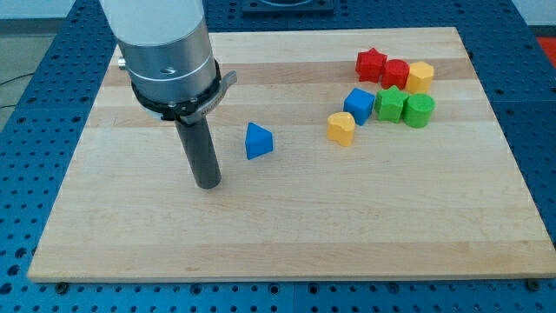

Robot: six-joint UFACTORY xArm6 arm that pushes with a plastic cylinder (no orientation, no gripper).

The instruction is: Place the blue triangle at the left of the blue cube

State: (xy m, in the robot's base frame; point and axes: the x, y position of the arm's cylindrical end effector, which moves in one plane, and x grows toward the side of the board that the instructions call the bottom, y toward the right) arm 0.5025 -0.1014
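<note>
A wooden board (287, 235) fills most of the frame, laid on a blue perforated table (26, 130) that shows around its edges. From the upper left of the frame the arm's grey and white housing (165, 52) comes down, ending in a straight dark rod. My tip (208, 185) is seen left of centre, resting at board level, a little to the left of and slightly below the blue triangle (258, 141), with a gap between them. No fingers are carried by this arm, so no open or closed state can be told; only the rod is present.

The blue triangle lies near the middle of the frame, well apart from the cluster in the upper right. In that cluster the blue cube (359, 105) sits at the left side, with a yellow block (341, 128) just below and left of it. To its right a green star (390, 104) and a green cylinder (419, 110) are set side by side. Above them a red star (371, 64), a red block (396, 73) and a second yellow block (420, 76) form a row.
</note>
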